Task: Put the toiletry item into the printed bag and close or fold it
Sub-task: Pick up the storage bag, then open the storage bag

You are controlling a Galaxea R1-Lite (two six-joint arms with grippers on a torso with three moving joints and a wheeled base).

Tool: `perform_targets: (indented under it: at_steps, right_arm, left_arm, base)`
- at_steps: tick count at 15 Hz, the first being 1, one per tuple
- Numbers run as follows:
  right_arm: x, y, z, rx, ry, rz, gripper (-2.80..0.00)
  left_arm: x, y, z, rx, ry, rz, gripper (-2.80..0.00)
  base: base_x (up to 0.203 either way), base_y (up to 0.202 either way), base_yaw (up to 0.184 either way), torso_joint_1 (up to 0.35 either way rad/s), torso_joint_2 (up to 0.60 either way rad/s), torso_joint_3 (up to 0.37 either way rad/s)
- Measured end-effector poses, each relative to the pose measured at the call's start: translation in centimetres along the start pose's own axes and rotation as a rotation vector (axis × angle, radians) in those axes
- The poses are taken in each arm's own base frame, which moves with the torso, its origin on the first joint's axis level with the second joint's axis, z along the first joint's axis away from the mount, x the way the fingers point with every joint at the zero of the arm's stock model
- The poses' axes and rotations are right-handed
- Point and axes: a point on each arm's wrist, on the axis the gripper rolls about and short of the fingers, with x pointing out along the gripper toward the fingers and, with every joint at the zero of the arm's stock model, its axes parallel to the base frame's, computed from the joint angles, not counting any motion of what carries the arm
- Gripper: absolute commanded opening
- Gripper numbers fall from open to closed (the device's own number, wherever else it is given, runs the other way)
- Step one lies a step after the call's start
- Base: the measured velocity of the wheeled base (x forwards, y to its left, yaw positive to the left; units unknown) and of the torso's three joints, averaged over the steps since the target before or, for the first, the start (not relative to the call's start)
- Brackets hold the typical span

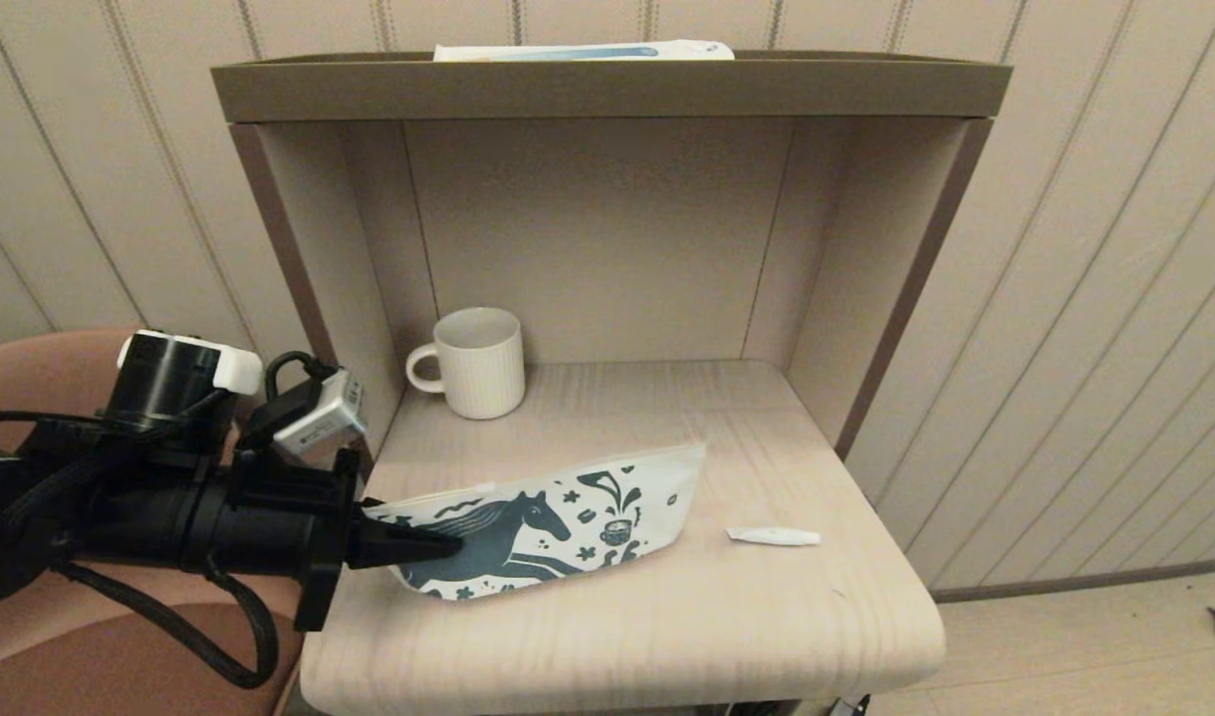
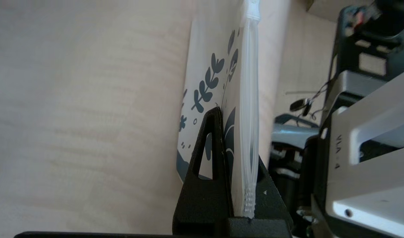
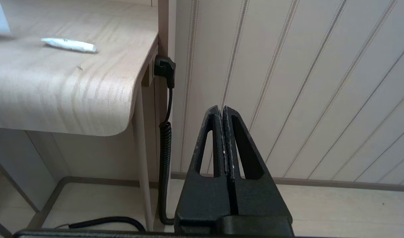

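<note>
My left gripper pinches the printed bag near the desk's left edge; my right gripper hangs pressed together beside the desk; the toiletry tube lies outside, unbagged.

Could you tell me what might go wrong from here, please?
The left gripper pinches only the printed bag at its end, so it may slip or sag. The bag's zip edge looks closed, blocking insertion. The toiletry item lies apart near the table edge; the right gripper hangs off-table.
</note>
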Motion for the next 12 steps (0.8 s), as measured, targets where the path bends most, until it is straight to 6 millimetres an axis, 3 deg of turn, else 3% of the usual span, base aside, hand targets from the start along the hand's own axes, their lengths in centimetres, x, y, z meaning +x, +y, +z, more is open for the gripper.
perform_targets:
  at_steps: [4,7,9,12]
  right_arm:
    - [-0.1,0.0,-0.2,0.002,0.032,0.010,-2.80]
    - [-1.2,-0.1,2.9,0.036,0.010,0.059,-2.80]
    - [-2.3,-0.1,5.1,0.052,0.014,0.140,-2.80]
    - [-2.3,-0.2,8.2,0.065,0.040,0.209,-2.80]
  left_arm:
    - [0.0,-1.9,3.9,-0.013,-0.055,-0.060,-2.80]
    - [1.1,-3.7,6.6,-0.044,-0.085,-0.134,-2.80]
    - [1.9,-4.7,6.6,-0.026,-0.065,-0.158,-2.80]
    - [2.4,-5.0,5.9,0.028,-0.037,-0.158,-2.80]
  base:
    - [0.000,0.000,0.000,0.000,0.00,0.000]
    - [0.000,0.000,0.000,0.000,0.00,0.000]
    - [0.000,0.000,0.000,0.000,0.00,0.000]
    - [0.000,0.000,0.000,0.000,0.00,0.000]
